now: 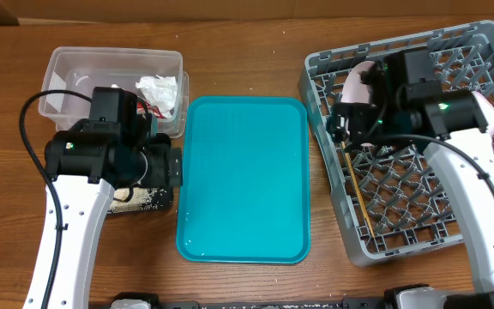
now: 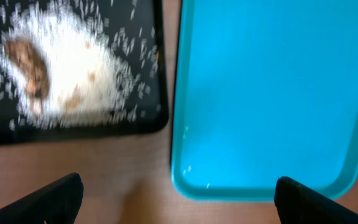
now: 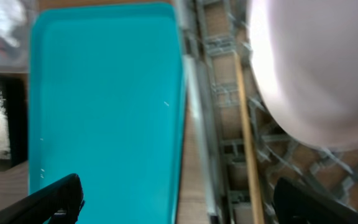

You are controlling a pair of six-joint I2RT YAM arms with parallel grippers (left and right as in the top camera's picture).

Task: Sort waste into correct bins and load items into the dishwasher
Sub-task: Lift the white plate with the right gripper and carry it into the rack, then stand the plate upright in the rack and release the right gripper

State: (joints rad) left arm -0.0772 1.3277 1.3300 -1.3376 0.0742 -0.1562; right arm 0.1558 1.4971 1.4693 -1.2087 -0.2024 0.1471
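Black tray (image 1: 163, 202) lies mostly hidden under the left arm (image 1: 101, 159); left tool (image 2: 179, 190) and right tool (image 3: 179, 191) gape empty

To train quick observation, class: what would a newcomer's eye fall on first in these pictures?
The bright teal tray fills the middle of the table. Left of it, a white heap of rice lies in the black tray. On the right, a pale pink plate sits in the grey dish rack.
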